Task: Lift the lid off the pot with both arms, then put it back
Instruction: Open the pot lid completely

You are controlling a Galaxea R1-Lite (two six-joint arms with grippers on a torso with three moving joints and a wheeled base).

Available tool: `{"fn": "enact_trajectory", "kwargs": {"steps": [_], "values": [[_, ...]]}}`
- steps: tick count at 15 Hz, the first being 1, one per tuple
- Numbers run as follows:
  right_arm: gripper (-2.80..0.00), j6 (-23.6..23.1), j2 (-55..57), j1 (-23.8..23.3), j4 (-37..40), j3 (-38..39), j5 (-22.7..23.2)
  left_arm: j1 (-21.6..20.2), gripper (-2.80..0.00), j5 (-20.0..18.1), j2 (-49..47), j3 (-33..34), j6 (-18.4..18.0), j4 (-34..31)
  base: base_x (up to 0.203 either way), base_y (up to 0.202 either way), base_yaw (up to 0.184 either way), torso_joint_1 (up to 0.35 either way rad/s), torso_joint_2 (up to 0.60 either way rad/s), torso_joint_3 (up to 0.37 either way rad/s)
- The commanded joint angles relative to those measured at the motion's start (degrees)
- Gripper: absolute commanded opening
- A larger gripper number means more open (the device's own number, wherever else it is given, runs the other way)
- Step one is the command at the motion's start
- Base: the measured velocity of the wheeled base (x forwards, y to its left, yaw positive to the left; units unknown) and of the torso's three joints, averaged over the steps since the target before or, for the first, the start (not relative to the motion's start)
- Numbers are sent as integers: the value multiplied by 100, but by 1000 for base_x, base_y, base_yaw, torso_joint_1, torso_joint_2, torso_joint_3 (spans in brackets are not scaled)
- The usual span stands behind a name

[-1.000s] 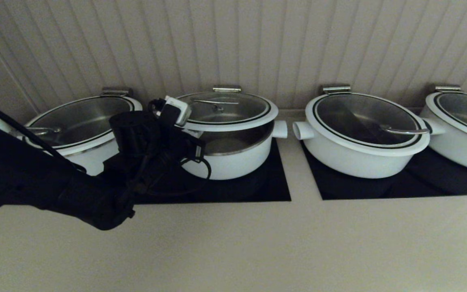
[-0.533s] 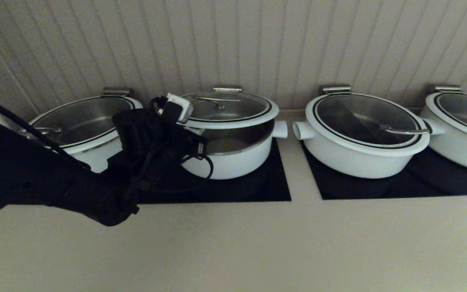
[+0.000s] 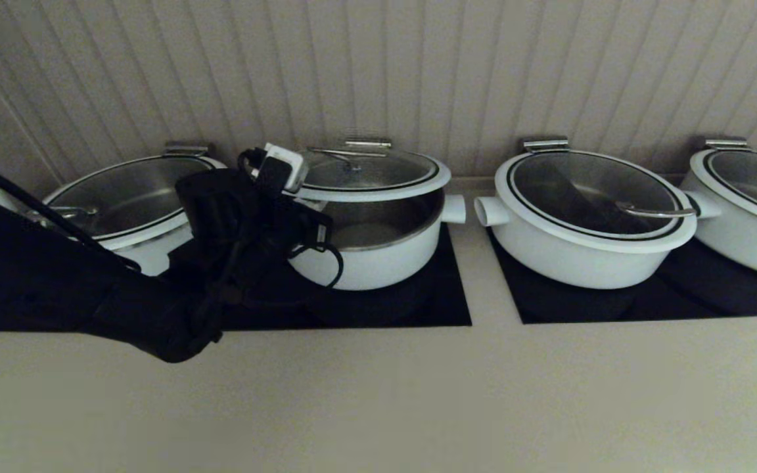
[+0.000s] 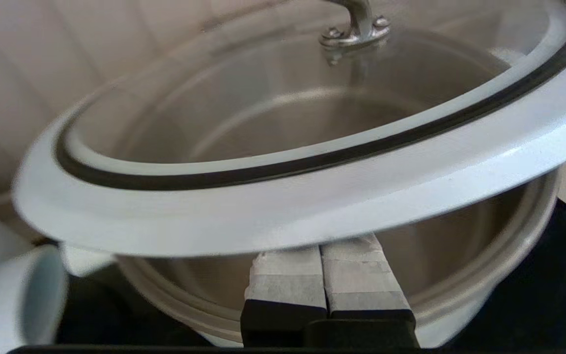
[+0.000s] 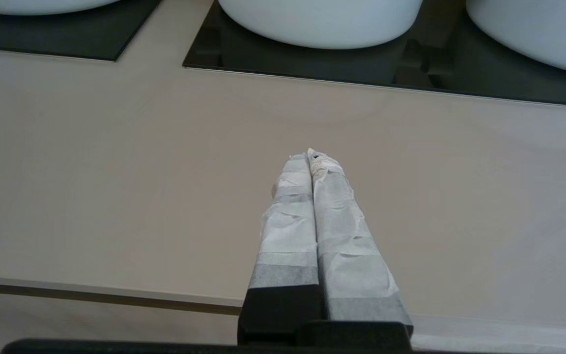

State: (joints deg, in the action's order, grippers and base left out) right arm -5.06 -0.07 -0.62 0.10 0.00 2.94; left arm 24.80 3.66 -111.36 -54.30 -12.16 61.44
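Four white round pots stand in a row on the beige bench, each with a glass lid. The rightmost one is cut off by the frame edge. The left pincer, fingers pressed together, sits under the white rim of the round glass lid at its 8 o'clock edge, tilting it above the deep white pot. The right pincer, fingers pressed together, hovers over bare bench, well apart.

The pot is white outside with a steel-grey interior, sitting on a black square panel set into the beige tabletop. Above the pot, the lid shows clear glass, a thin black ring and a white rim. Behind the pot, the wall is beige with vertical ribs. The left arm is black; the right end effector is wrapped in pale grey tape.
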Motion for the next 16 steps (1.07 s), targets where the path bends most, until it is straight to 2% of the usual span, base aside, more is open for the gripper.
{"fn": "enact_trajectory", "kwargs": {"steps": [1, 9, 16], "values": [[-280, -4, 7, 1, -1, 0, 5, -1, -280, 19, 257, 22, -93, 43, 0, 0, 0, 0, 0, 0], [-280, -4, 15, 1, -1, 0, 5, -1, -280, 56, 539, -28, -243, 43, 0, 0, 0, 0, 0, 0], [-280, -4, 7, 1, -1, 0, 5, -1, -280, 56, 500, -391, -252, 43, 0, 0, 0, 0, 0, 0]]}}
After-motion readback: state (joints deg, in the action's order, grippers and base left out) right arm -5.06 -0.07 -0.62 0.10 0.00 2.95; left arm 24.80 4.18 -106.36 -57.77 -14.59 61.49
